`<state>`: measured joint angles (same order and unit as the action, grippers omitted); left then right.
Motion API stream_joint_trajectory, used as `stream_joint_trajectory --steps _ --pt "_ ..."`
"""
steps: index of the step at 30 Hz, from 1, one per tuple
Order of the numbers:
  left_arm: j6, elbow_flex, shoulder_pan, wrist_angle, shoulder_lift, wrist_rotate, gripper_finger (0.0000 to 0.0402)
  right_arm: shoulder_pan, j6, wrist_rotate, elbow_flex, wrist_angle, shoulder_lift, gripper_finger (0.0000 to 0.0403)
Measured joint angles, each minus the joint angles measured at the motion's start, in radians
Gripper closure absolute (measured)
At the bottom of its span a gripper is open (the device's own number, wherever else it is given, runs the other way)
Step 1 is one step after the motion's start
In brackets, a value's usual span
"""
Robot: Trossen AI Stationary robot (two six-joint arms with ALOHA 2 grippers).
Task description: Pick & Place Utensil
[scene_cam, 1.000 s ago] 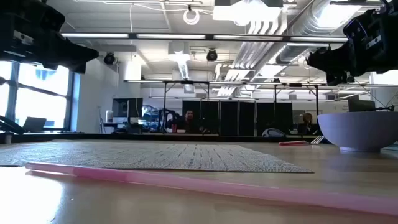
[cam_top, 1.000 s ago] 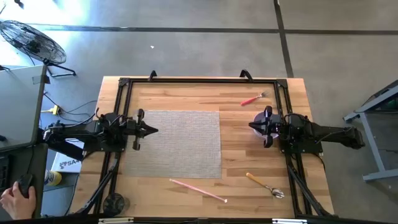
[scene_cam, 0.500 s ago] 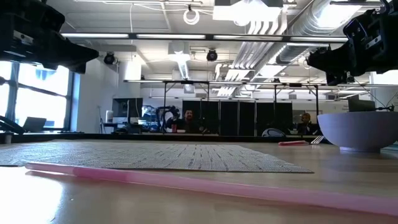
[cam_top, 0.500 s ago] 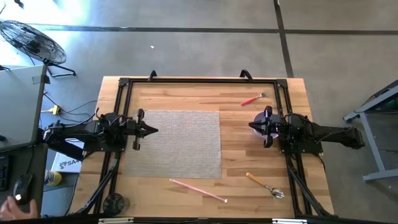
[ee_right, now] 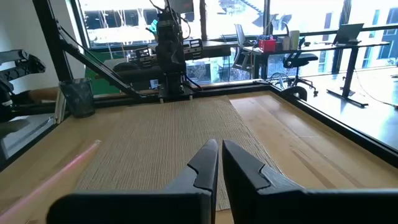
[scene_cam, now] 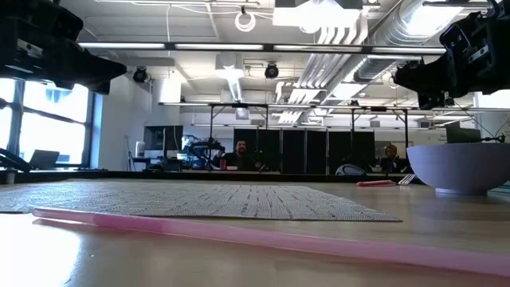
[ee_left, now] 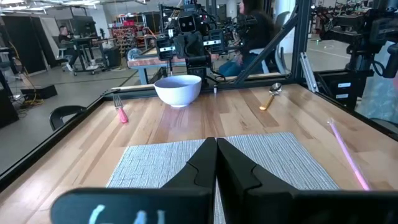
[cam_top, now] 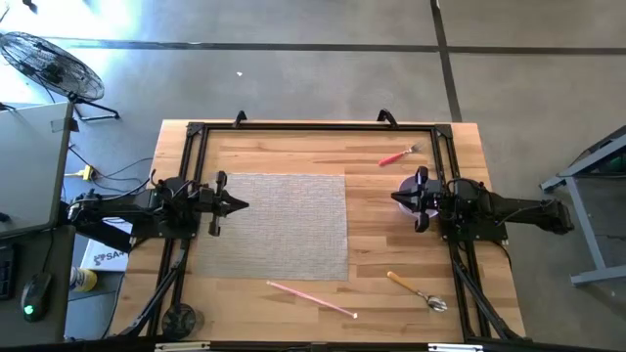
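Observation:
A red-handled fork (cam_top: 398, 154) lies near the table's far right edge. A spoon with an orange handle (cam_top: 418, 290) lies near the near right corner, and a long pink stick (cam_top: 311, 298) lies just off the near edge of the grey placemat (cam_top: 279, 225). A pale bowl (ee_left: 178, 90) stands on the table under my right arm. My left gripper (cam_top: 240, 204) hovers shut over the mat's left edge. My right gripper (cam_top: 396, 198) hovers shut just right of the mat. Both hang well above the table in the low view and touch nothing.
A black metal frame (cam_top: 313, 127) runs along the table's far, left and right edges. The pink stick (scene_cam: 263, 237) crosses the near foreground of the low view, with the bowl (scene_cam: 460, 167) at the right. Bare wood lies between mat and bowl.
Both arms and all the utensils have kept still. A person's hand on a mouse beyond the table's near left corner has drawn out of the high view.

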<state>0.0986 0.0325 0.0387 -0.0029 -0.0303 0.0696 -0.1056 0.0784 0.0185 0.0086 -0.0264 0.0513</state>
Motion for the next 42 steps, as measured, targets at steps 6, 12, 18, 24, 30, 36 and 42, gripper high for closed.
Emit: stream_joint_trajectory --steps 6,12,18,24,30,36,42 --pt "0.000 0.000 0.000 0.000 0.000 0.000 0.0400 0.000 0.000 0.000 0.000 0.000 0.000 0.0386" --pt "0.000 0.000 0.000 0.000 0.000 0.000 0.0400 0.000 -0.082 0.002 0.000 -0.025 0.000 0.0386" --pt "0.000 0.000 0.000 0.000 0.000 0.000 0.0400 0.000 -0.079 0.002 0.000 -0.064 0.000 0.0386" --pt "0.000 0.000 0.000 0.000 0.000 0.000 0.0400 0.000 -0.079 0.002 0.000 -0.169 0.000 0.0386" --pt "0.000 0.000 0.000 0.000 0.000 -0.001 0.0400 0.000 -0.101 0.046 0.000 -0.308 0.000 0.0386" --pt "0.000 0.000 0.000 0.000 0.000 -0.001 0.0400 0.000 -0.104 0.096 0.000 -0.455 0.000 0.0387" --pt "0.000 0.000 0.000 0.000 0.000 -0.002 0.0400 0.029 0.011 0.211 0.001 -0.445 0.098 0.0387"
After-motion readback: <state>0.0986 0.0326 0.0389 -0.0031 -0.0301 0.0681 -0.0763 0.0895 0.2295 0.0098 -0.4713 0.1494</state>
